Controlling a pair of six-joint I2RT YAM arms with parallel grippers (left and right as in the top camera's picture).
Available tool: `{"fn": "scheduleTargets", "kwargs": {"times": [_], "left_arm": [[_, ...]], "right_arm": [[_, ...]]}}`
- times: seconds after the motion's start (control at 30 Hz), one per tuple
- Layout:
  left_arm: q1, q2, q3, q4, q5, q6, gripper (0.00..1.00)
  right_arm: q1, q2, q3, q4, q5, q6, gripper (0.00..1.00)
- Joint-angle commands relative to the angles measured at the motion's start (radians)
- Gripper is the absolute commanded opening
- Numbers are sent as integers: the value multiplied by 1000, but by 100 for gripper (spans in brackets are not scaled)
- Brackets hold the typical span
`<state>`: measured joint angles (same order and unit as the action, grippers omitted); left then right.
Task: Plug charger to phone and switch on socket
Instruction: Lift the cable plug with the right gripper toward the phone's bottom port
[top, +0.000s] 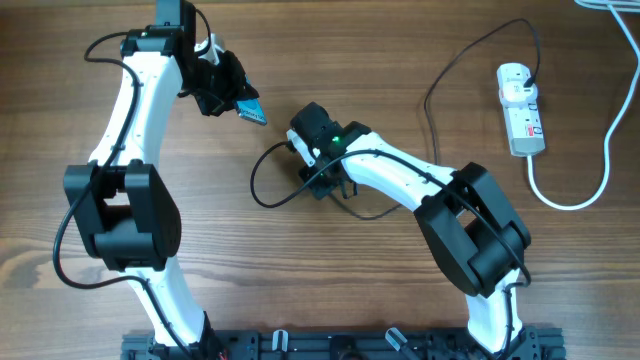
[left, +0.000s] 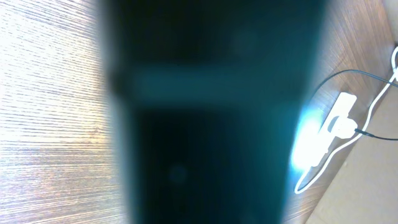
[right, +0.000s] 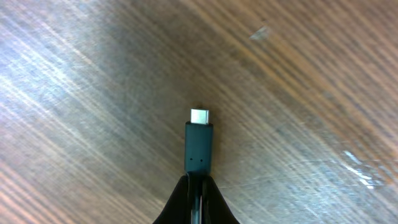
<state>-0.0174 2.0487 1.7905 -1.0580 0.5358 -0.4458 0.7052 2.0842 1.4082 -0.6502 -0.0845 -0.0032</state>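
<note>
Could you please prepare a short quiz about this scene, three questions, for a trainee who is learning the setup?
1. Short answer: in the overhead view, on which side of the table does the socket lie?
2. Multiple choice: what does the left gripper hold? A) the phone B) the socket C) nothing
3. True or false: the charger is already plugged into the phone.
Key: 1) The right side. 2) A. 3) False: the right gripper is shut on the charger, and its metal tip is bare, apart from the phone.
</note>
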Motion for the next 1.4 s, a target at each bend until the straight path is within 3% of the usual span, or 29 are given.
{"fn": "scheduleTargets", "kwargs": {"times": [0.0,0.1,0.2,0.3,0.4,0.5,0.67,0.97,1.13,1.37], "left_arm": [[6,3,9,4,13,19,4],[6,3,9,4,14,19,4],[8,3,9,16,104,21,4],[18,3,9,51,364,85,4],[43,3,9,142,716,129,4],[44,3,9,241,927,129,4],[25,3,9,245,928,122,4],[-72,3,9,264,496,-192,4],[-153,3,9,315,398,-162,4],[-176,3,9,341,440,-1,4]], "right_arm": [[-17,-66,-15,-25,-55,11,4],[-28,-147,-15,-69,-113,6,4],[-62,-254,-15,-110,-329,12,4],[-148,-363,-15,-150,-581,33,4],[-277,-443,-15,-192,-871,27,4],[-335,-452,-15,-205,-1021,22,4],[-331,-452,-15,-204,-969,32,4],[-262,-452,-15,-164,-719,196,4],[-254,-452,-15,-120,-647,251,4],[-254,-451,-15,-80,-592,399,4]]}}
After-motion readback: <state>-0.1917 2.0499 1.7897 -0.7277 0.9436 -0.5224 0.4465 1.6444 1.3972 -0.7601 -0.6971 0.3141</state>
